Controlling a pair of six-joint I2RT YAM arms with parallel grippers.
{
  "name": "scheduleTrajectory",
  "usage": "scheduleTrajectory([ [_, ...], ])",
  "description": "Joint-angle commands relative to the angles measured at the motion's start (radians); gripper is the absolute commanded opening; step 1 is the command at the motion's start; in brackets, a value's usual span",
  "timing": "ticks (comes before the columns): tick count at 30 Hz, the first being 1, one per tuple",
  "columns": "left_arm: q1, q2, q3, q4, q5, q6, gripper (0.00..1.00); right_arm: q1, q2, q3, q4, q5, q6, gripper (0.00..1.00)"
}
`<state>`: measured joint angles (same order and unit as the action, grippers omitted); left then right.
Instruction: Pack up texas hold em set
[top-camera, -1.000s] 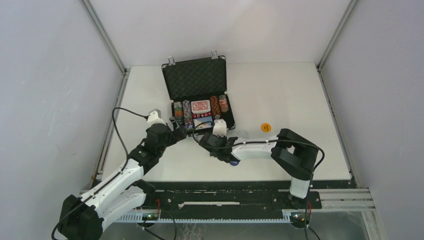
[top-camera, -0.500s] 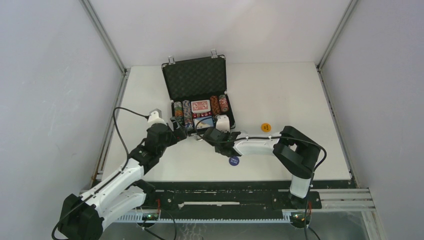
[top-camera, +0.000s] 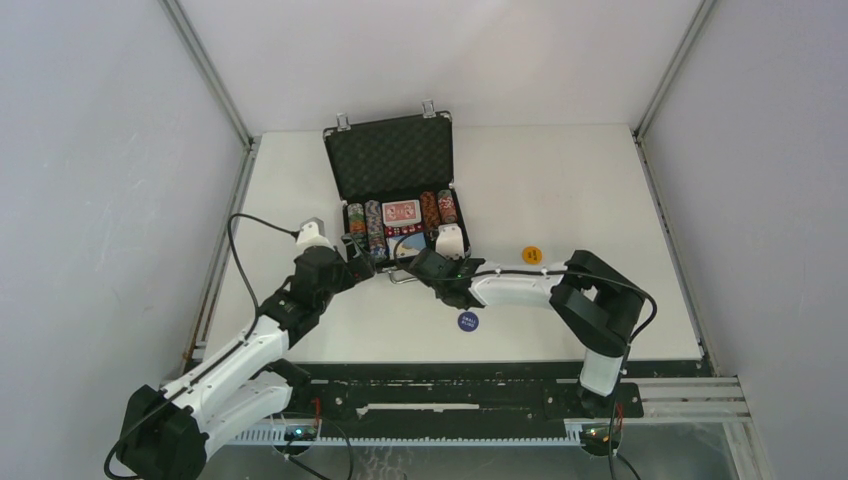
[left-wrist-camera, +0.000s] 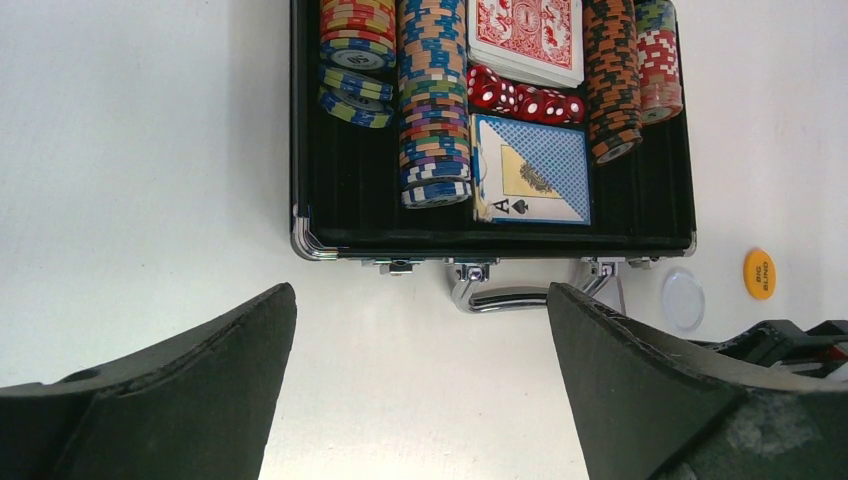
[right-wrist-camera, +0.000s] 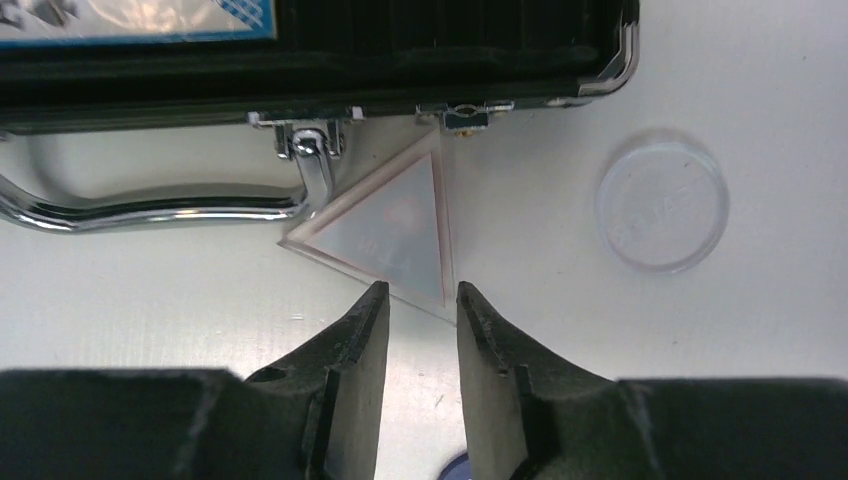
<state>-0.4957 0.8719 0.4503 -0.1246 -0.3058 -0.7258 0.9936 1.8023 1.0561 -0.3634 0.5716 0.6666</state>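
Plastic, thin and hard, is what your right wrist view puts before you: a clear triangular plate (right-wrist-camera: 390, 235) lies flat on the desk (right-wrist-camera: 760, 340), one corner against the chrome handle (right-wrist-camera: 150, 208) of the briefcase (right-wrist-camera: 300, 80), with a clear round disc (right-wrist-camera: 662, 200) just beside it to the right. Your right claw (right-wrist-camera: 418, 300) stands only narrowly parted with the plate's near corner in the gap. You cannot tell from here whether the pads touch it, and nothing is lifted. I judge these pieces light, stiff and slippery, with no height to pinch, so take them by the rim or slide them against something first. Your left wrist view shows what that one hides, the filling of the tray (left-wrist-camera: 320, 215): striped chips (left-wrist-camera: 435, 100), a red deck (left-wrist-camera: 525, 35), red dice (left-wrist-camera: 520, 98) and a blue deck (left-wrist-camera: 530, 165), all bedded in. It also shows an orange disc (left-wrist-camera: 760, 273) out on the desk past the clear one. Your left claw (left-wrist-camera: 420, 300) gapes fully wide and holds nothing, just short of the case's front. Only the top view gives you the lid (top-camera: 390, 155), standing open behind the tray, and a blue disc (top-camera: 467, 321) on the desk near the right arm. Loaded, the case should be heavy and rigid, so close it by pushing the lid's far edge.
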Motion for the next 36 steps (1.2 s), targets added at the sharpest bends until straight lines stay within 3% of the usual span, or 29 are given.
scheduleTrajectory([
  [1, 0.005, 0.001, -0.016, 0.040, 0.011, 0.005, 1.00, -0.002, -0.076, 0.033, 0.059, 0.058, -0.039, 0.40],
  [3, 0.005, 0.000, -0.016, 0.040, 0.011, 0.005, 1.00, -0.008, -0.081, 0.033, 0.068, 0.051, -0.050, 0.43],
  [6, 0.005, 0.001, -0.016, 0.040, 0.011, 0.006, 1.00, -0.014, -0.089, 0.033, 0.087, 0.030, -0.084, 0.57],
  [10, 0.005, 0.002, -0.017, 0.040, 0.011, 0.007, 1.00, -0.033, -0.085, 0.032, 0.118, 0.005, -0.087, 0.60],
  [14, 0.005, 0.002, -0.017, 0.040, 0.015, 0.008, 1.00, -0.067, -0.060, 0.039, 0.136, -0.022, -0.060, 0.35],
  [18, 0.005, 0.001, -0.017, 0.040, 0.014, 0.009, 1.00, -0.091, -0.034, 0.047, 0.161, -0.050, -0.058, 0.34],
  [22, 0.005, 0.000, -0.017, 0.040, 0.017, 0.009, 1.00, -0.099, -0.006, 0.072, 0.165, -0.064, -0.067, 0.43],
  [24, 0.005, -0.002, -0.019, 0.040, 0.017, 0.009, 1.00, -0.101, 0.012, 0.087, 0.157, -0.066, -0.066, 0.42],
  [29, 0.005, -0.004, -0.019, 0.040, 0.016, 0.009, 1.00, -0.099, 0.048, 0.106, 0.157, -0.082, -0.052, 0.10],
  [32, 0.005, -0.005, -0.018, 0.040, 0.016, 0.009, 1.00, -0.099, 0.068, 0.115, 0.158, -0.089, -0.050, 0.03],
  [36, 0.005, -0.002, -0.018, 0.040, 0.018, 0.008, 1.00, -0.102, 0.101, 0.130, 0.162, -0.099, -0.050, 0.01],
])
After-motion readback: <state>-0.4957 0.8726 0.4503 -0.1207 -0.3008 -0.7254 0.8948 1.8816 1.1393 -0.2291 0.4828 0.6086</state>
